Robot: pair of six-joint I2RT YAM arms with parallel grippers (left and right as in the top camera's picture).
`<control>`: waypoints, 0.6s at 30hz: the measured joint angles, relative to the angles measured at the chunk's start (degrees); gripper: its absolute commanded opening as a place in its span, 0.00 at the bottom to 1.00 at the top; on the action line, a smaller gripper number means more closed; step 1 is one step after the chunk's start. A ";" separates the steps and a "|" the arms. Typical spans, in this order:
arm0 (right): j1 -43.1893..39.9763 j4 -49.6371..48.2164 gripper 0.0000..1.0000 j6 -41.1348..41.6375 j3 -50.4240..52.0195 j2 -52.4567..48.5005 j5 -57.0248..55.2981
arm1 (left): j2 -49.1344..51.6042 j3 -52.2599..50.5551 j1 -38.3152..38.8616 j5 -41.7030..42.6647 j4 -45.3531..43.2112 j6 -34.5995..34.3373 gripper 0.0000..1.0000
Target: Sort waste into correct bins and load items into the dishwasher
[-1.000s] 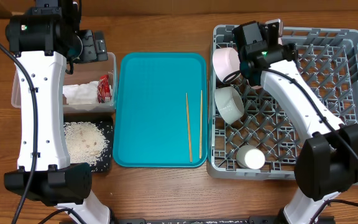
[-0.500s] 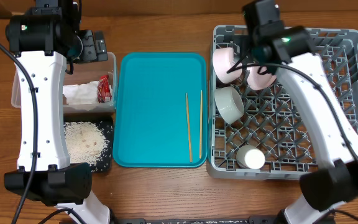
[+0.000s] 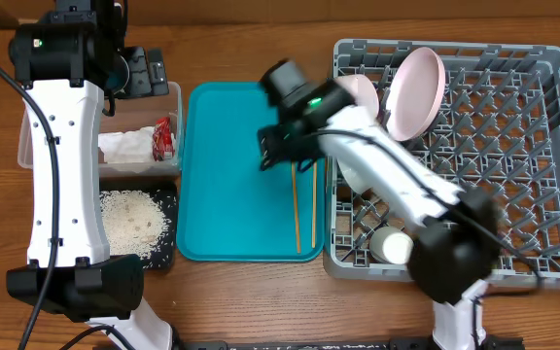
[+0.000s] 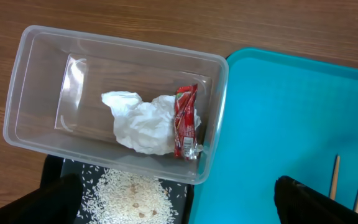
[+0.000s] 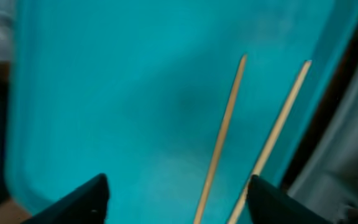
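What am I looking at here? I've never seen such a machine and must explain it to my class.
Two white robot arms stand at a wooden table, each ending in a two-finger gripper. One picture looks down from above; the others come from wrist cameras. A teal serving tray carries two thin wooden chopsticks. Left of it, a clear plastic tub holds a crumpled white napkin and red snack wrapper; a black tray holds rice. Right, a grey plastic dish rack holds a pale pink round plate, a white bowl and a white cup. The right gripper hovers open over the chopsticks; the left gripper, open, holds nothing either.
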State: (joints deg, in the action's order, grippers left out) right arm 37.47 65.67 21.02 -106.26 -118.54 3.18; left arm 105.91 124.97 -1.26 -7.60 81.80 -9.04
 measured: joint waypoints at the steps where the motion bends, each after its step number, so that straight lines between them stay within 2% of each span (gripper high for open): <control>1: 0.79 -0.11 0.67 1.40 0.00 -1.92 -1.07 | 0.00 0.00 0.00 0.00 0.02 -0.02 1.00; 6: 0.70 -0.87 0.66 6.80 0.11 -7.76 -3.67 | 0.00 0.00 0.00 0.00 0.00 -0.02 1.00; 12: -2.08 -1.29 0.54 9.05 0.11 -12.41 -4.02 | 0.00 0.00 0.00 0.00 0.02 0.00 1.00; 13: -2.45 -1.49 0.50 9.03 0.11 -13.05 -3.85 | 0.00 0.00 0.00 0.00 0.02 -0.02 1.00; 14: -2.84 -1.75 0.39 9.18 0.11 -13.73 -3.65 | 0.00 0.00 0.00 0.00 0.02 0.00 1.00; 18: -2.82 -2.60 0.08 9.18 0.07 -14.14 -3.13 | 0.00 0.00 0.00 0.00 0.02 -0.02 1.00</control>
State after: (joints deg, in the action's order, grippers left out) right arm 34.65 63.07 30.20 -106.19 -132.68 0.05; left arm 105.91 124.97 -1.26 -7.60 81.82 -9.06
